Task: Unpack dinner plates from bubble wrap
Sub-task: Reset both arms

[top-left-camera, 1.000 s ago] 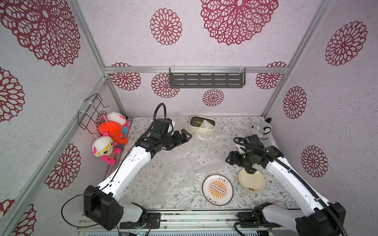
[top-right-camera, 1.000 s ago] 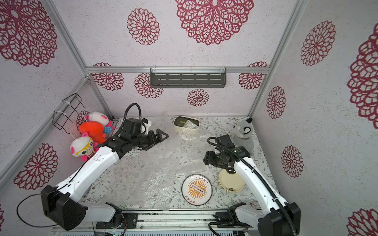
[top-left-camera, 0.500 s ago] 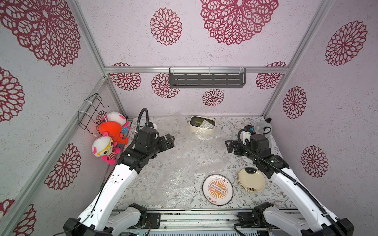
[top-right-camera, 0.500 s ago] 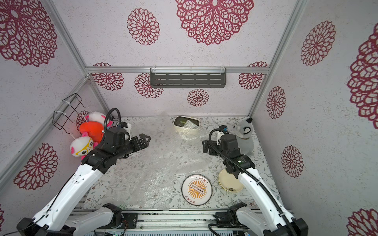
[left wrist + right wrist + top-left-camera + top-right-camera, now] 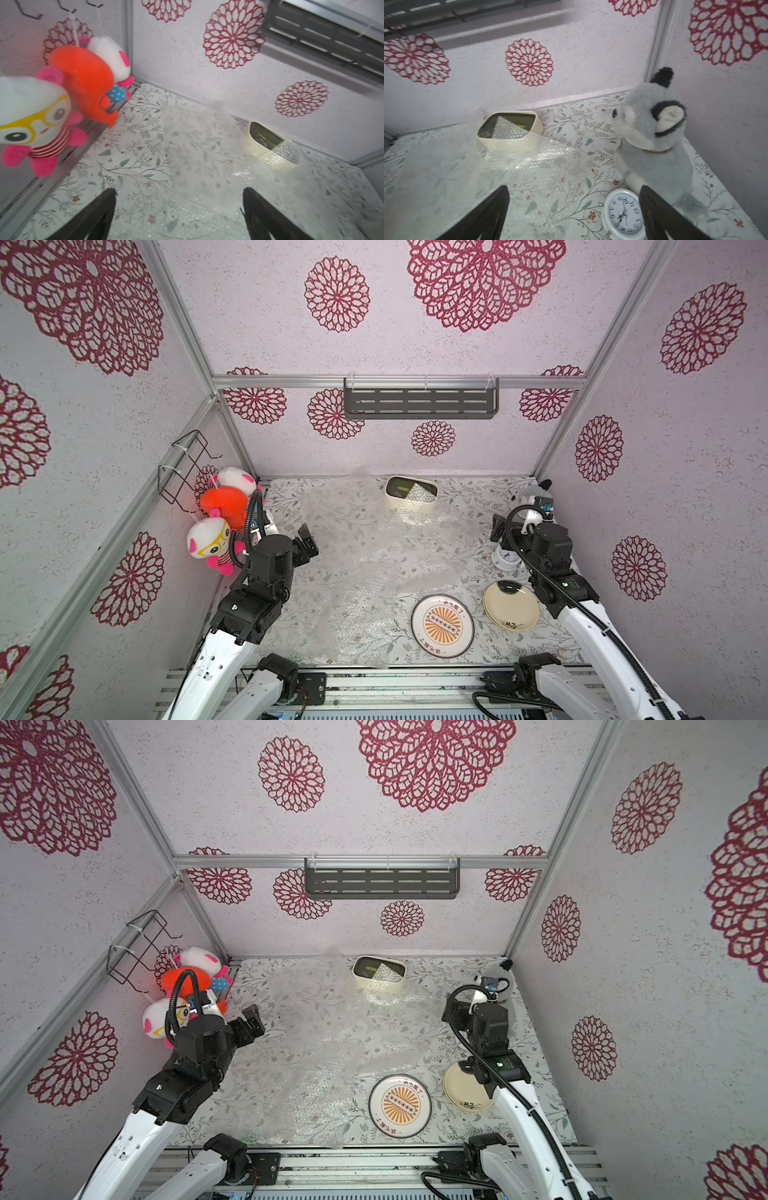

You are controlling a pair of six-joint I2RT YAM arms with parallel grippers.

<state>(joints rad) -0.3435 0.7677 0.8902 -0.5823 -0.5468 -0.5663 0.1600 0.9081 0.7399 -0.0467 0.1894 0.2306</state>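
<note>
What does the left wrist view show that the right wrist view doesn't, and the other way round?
Only the left wrist view shows the hanging plush toys by the side wall. Only the right wrist view shows the grey plush dog and the white alarm clock beside it. Both show the bubble wrap spread on the table, with a corner lying over the cream box. The left gripper and right gripper are each open and empty.
</note>
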